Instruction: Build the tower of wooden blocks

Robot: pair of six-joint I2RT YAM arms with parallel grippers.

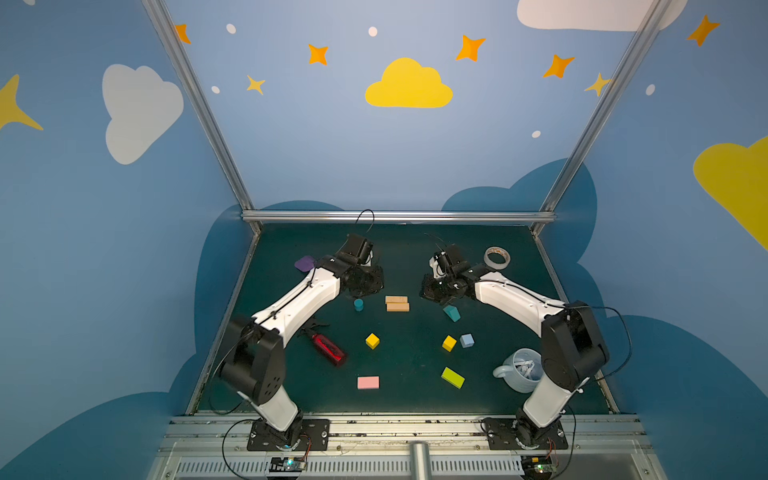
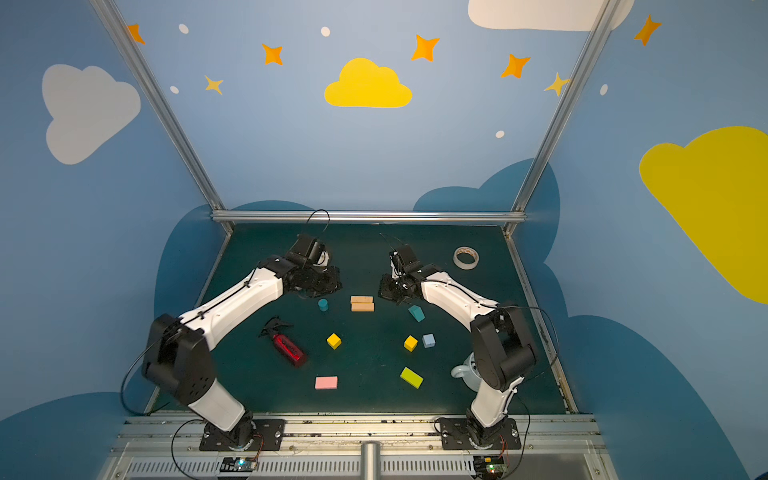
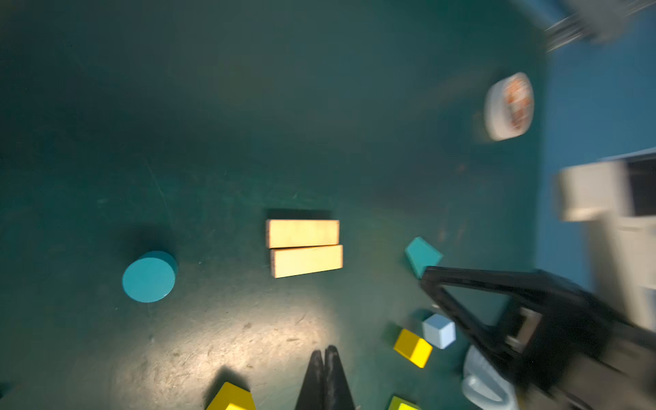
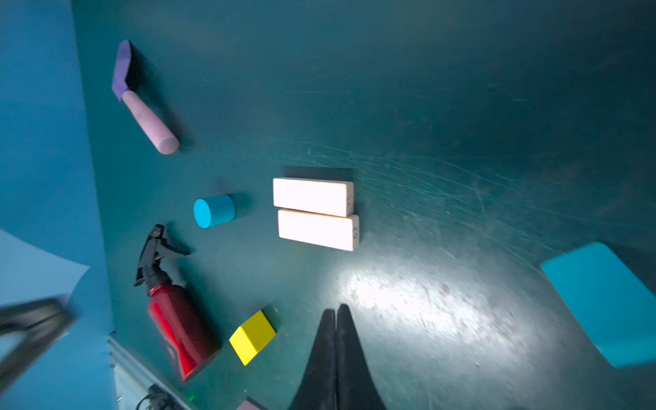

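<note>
Wood blocks, nine pieces, all loose on the desk — tower not yet begun, by the look of it. Two tan bars lie flat, side by side and touching, mid-desk between the arms. The teal cylinder is near them on the left arm's side, apparently on end. The teal house-shape lies on its side near the right arm. Nearer the arm bases: yellow cube; second yellow cube just beside the pale-blue cube; pink slab and lime slab lying flat, well apart. Left claw and right claw: fingers pressed together, nothing held, each hovering above the desk short of the bars. Handling, as judged: small painted wood — light, stiff, not fragile, paint likely a little slick. Take bars and slabs across the narrow width, on the long flat sides near the middle. Take cubes on any opposed faces. Take the cylinder across its round wall, where it may twist or roll. Take the house-shape by its flat parallel walls, not the sloped roof.
</note>
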